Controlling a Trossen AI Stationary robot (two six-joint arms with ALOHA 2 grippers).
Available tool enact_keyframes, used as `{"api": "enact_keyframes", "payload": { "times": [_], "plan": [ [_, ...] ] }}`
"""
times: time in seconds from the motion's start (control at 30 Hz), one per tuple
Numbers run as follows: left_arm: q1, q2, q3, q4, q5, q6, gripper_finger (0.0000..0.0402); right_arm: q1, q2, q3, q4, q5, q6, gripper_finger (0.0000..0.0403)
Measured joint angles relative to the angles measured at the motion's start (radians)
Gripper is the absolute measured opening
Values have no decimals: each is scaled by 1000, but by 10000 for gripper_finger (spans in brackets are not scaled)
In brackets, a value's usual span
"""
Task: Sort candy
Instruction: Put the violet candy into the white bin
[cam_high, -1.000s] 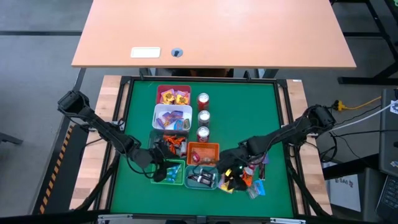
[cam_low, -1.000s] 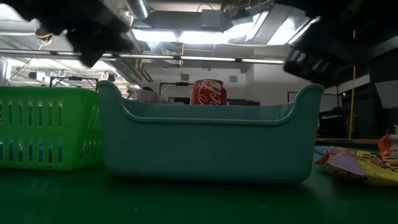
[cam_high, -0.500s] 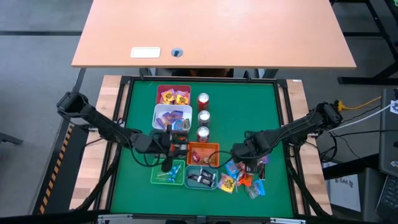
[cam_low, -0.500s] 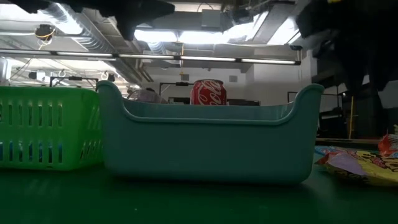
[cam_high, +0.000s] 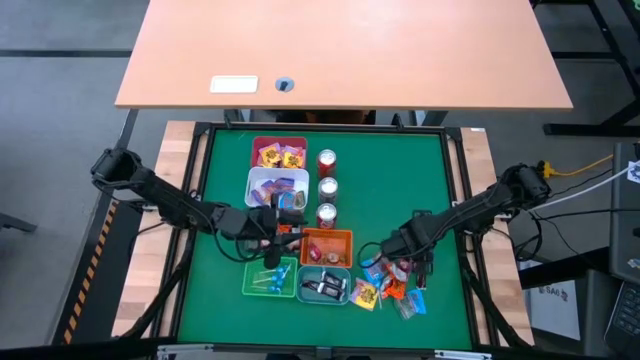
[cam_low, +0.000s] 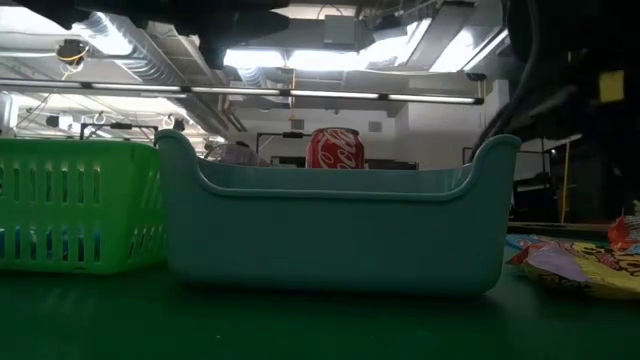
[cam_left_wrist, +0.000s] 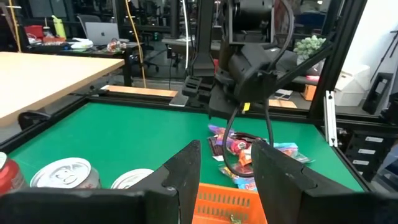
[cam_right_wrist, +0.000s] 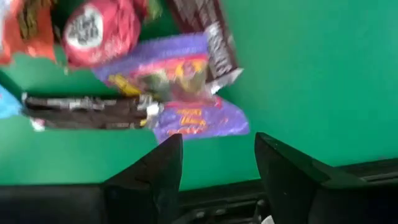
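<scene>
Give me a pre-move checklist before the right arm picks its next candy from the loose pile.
1. Right gripper open and empty: ok, fingers apart, nothing between them.
2. Right gripper above the loose candy pile: ok, purple and dark wrappers lie just ahead of its fingers.
3. Left gripper out of the way: ok, over the orange bin, away from the pile.
4. Left gripper empty: ok, nothing shows between its fingers.
5. One candy lying free of the others: not ok, the wrappers overlap.

Both pincers farther right now.
</scene>
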Motion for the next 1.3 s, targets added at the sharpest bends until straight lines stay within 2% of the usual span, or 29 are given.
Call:
{"api": "enact_keyframes", "payload": {
  "times": [0.53,0.67,0.93,1.1,1.3],
  "plan": [
    [0,0,0,-4,0,0,131,0,1,-154,217,-44,-29,193],
    [0,0,0,-5,0,0,131,0,1,-159,220,-49,-29,154],
    [0,0,0,-5,0,0,131,0,1,-159,220,-60,-27,14],
    [0,0,0,-5,0,0,131,0,2,-136,192,-73,-14,17],
    [0,0,0,-5,0,0,131,0,-17,-33,74,-68,-3,6]
  ]
}}
